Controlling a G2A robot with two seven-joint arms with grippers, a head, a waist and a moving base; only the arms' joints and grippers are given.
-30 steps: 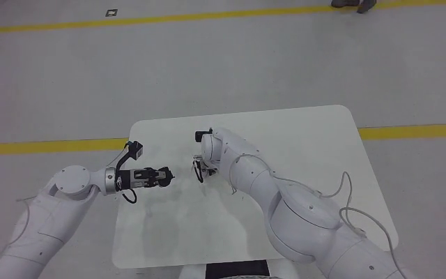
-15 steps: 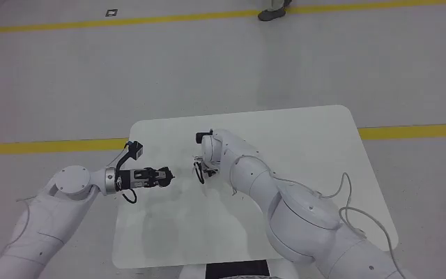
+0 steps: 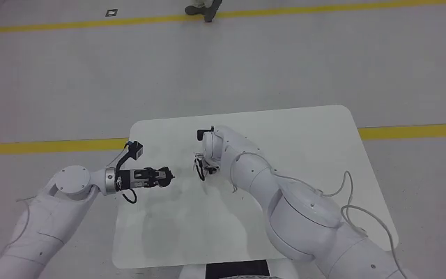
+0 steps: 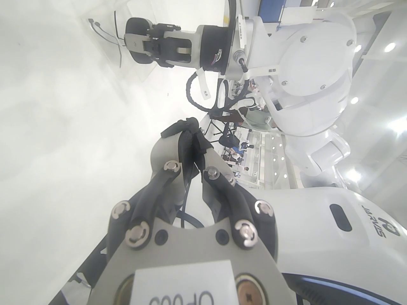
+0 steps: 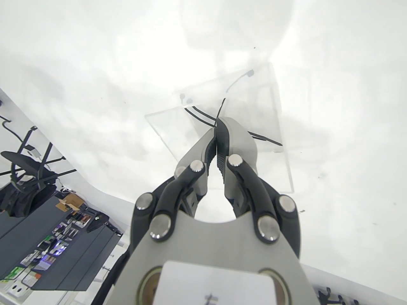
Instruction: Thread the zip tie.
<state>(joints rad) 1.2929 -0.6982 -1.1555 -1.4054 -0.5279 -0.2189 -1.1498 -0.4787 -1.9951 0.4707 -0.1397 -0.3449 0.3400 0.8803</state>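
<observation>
My right gripper [image 3: 200,168] [image 5: 217,128] is shut on a thin black zip tie [image 5: 221,106], whose tip sticks out past the fingertips. It hangs just above a clear plastic plate [image 5: 165,128] [image 4: 105,10] near the middle of the white table [image 3: 306,146]; loose zip ties [image 5: 201,116] lie on that plate. The left wrist view shows that gripper [image 4: 133,44] holding the tie [image 4: 115,26] upright over the plate. My left gripper [image 3: 167,176] [image 4: 190,127] is shut a short way to the left of it, apart from it. A thin black strand [image 4: 187,188] runs back between its fingers; I cannot tell what it is.
Bare white tabletop lies on all sides of the plate. The table's left edge [image 3: 181,265] is below the left arm. Beyond the table is grey floor with yellow lines [image 3: 70,146].
</observation>
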